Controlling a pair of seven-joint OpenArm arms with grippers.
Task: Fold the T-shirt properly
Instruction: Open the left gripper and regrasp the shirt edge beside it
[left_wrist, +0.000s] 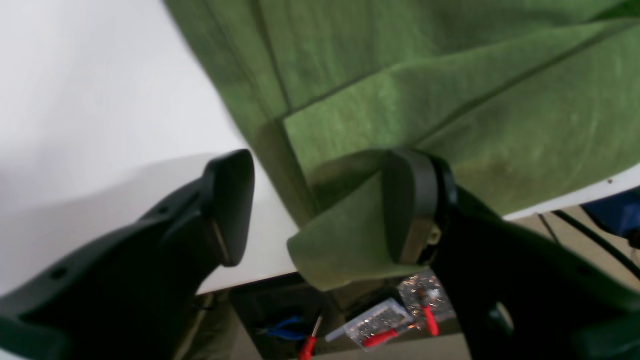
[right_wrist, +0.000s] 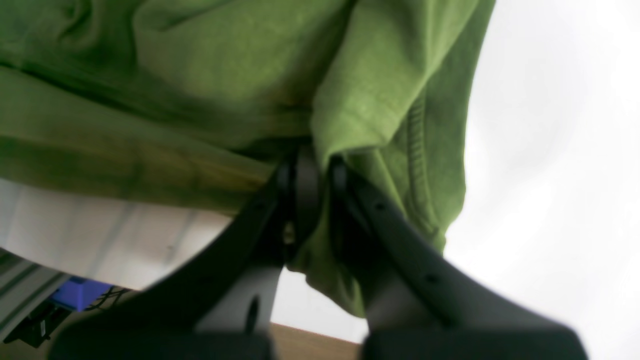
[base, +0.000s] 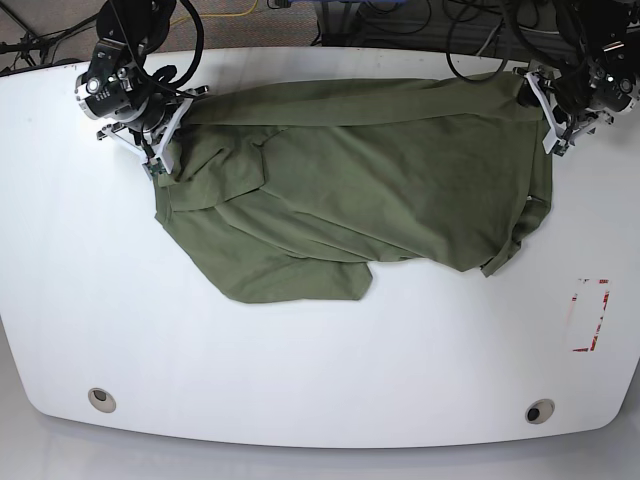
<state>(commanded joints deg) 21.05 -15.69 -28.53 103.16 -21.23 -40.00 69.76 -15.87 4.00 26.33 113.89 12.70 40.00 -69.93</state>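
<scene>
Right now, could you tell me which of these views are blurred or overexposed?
Left wrist view: soft, the white tabletop washed out. Right wrist view: blurriest, the olive-green cotton T-shirt smeared, background blown white. Base view: sharp and evenly lit, with fisheye bending of the table edges.

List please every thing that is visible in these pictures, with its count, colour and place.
T-shirt: one, olive green, spread crumpled across the far half of the table.
Table: one, white, rounded corners, under everything.
Marking: one, red and white, on the table near the base view's right edge.
Holes: two, round, near the table's front corners.
Tools: several, red handles, below the table edge.
Left gripper: one, black, open, one finger over the shirt.
Right gripper: one, black, shut on the shirt.
</scene>
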